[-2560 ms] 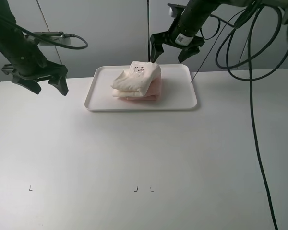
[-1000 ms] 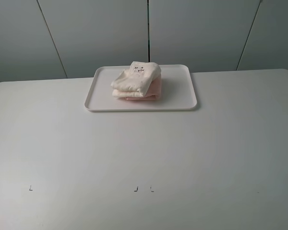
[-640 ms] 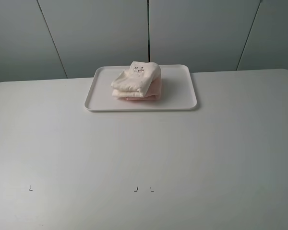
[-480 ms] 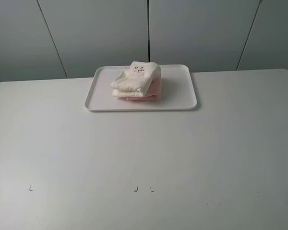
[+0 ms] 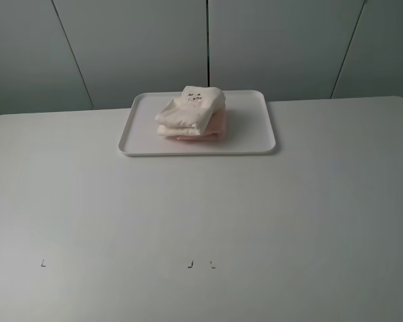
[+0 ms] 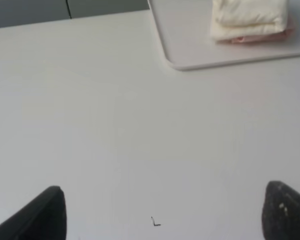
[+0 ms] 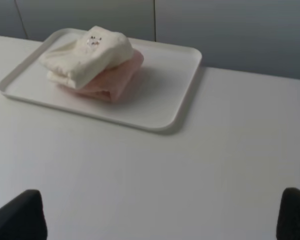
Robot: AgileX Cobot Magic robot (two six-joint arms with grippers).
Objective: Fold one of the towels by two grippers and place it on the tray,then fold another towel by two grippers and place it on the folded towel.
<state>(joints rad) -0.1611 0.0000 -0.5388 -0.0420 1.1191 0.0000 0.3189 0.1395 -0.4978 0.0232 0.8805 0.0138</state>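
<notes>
Cream towel (image 5: 191, 113) folded and stacked on pink towel (image 5: 217, 126), both on tray (image 5: 255, 137) at the far middle of table (image 5: 201, 221). Pink bundle underneath, showing only along one side and the near edge; cream bundle on top, small dark mark facing up (slightly skewed over the pink). Stacked this way because the task asks for it — pink first as the base, cream laid over it. Judged from this: both folds made, both placements made, nothing left to do.

Stack well inside the rim, toward the tray's middle, so unlikely to slip off.

Left gripper (image 6: 162, 212) spread wide, holding nothing, well above bare table, with the tray well apart from it. Right gripper (image 7: 162, 215) likewise wide and empty, tray and stack well ahead of it, not touching. Neither arm visible in the high view — both out of that frame. Only the dark fingertips (image 6: 45, 212) show at the edge of each wrist view.
</notes>
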